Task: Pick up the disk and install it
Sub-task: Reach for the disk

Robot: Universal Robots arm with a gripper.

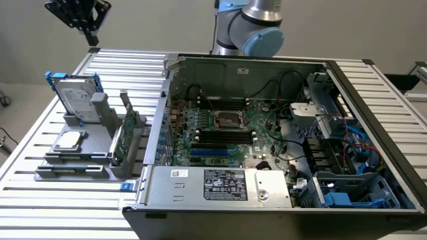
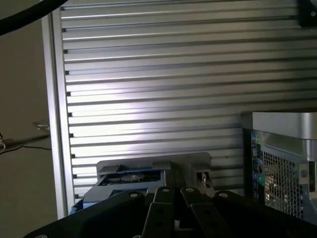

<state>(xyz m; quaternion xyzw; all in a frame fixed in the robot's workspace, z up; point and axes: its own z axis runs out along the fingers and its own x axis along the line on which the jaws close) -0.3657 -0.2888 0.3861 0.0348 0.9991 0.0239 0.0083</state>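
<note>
**Closed gripper above the stand, disk not yet picked up**

My gripper (image 1: 91,38) hangs at the upper left of the exterior view, above the far corner of the slatted table (image 1: 40,200). Its fingers (image 2: 161,210) are pressed together, with nothing between them.

I judge the pick-up to be the step in hand, and at its very start: nothing is grasped and nothing has gone into the computer case (image 1: 320,64).

The disk (image 1: 75,97) stands on edge and leans slightly in the grey stand (image 1: 100,132), at the exterior view's left. Its labelled face is turned to the camera and its blue carrier shows along the top and sides. It sits below my gripper in that view, a little nearer the camera and clear of it, with no contact. A small silver chip (image 1: 70,141) lies flat on the same stand and a green card (image 1: 127,131) stands beside it, between the disk and the case.

As I judge it, a grasp calls for the fingers to be spread, lined up with the disk's thin upper edge, and kept off the card and chip. The blue cage (image 1: 347,199) at the case's lower right looks like a likely seat, though I cannot be sure.
</note>
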